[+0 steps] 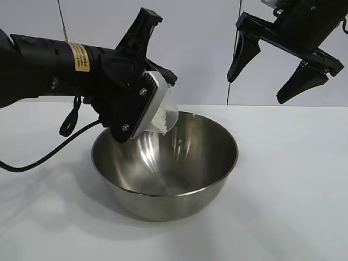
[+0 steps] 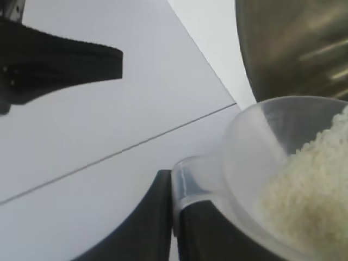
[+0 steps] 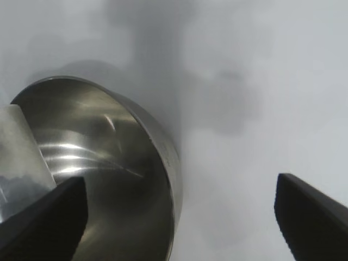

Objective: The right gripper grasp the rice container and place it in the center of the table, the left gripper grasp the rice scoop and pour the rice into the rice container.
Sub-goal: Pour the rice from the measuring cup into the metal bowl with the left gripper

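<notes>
With your left gripper (image 1: pixel 142 111) clamping the tilted rice scoop (image 1: pixel 161 111) over the rice container (image 1: pixel 165 168) mid-table, rice (image 1: pixel 159 120) could spill outside if you tip too fast, while your right gripper (image 1: pixel 272 73) hangs wide open above.
</notes>
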`<state>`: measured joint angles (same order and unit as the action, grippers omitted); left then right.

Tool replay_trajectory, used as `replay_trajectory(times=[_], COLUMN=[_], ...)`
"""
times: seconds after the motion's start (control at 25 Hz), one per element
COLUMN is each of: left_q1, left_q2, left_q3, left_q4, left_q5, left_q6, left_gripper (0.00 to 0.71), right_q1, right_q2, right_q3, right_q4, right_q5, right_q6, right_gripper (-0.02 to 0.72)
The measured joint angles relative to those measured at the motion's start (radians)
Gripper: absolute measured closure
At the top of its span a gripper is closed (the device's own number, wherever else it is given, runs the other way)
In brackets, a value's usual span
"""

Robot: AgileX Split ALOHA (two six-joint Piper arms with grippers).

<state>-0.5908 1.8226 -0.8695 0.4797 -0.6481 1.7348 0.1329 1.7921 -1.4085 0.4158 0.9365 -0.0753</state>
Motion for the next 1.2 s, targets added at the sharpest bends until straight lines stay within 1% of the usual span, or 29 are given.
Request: replay_trajectory(times=[0.24,0.48,0.76,1.0,1.2], left_q1=[0.000,0.000,0.000,0.000,0.000], left_q2=[0.000,0.000,0.000,0.000,0.000], left_q3=[-0.001,-0.026,-0.041,-0.041,-0.041], left_q4=[0.131,0.209,0.245,0.343,0.355], left_q5=[-0.004,0.003,0.030,0.075,0.077], left_q6=[0.072,0.077,0.104,0.111,0.111], left_gripper=[0.705,0.705,0.705,0.706,0.706], right_q1=[0.000,0.000,0.000,0.000,0.000], right_q2=[0.000,0.000,0.000,0.000,0.000], right_q3=[0.000,0.000,0.000,0.000,0.000], right_q4=[0.000,0.000,0.000,0.000,0.000], right_q5=[0.016,0.019,0.024,0.024,0.024], right_q6=[0.000,-0.021,-0.039,-0.041,-0.042], right_gripper=[0.063,0.063,0.063,0.063,0.063])
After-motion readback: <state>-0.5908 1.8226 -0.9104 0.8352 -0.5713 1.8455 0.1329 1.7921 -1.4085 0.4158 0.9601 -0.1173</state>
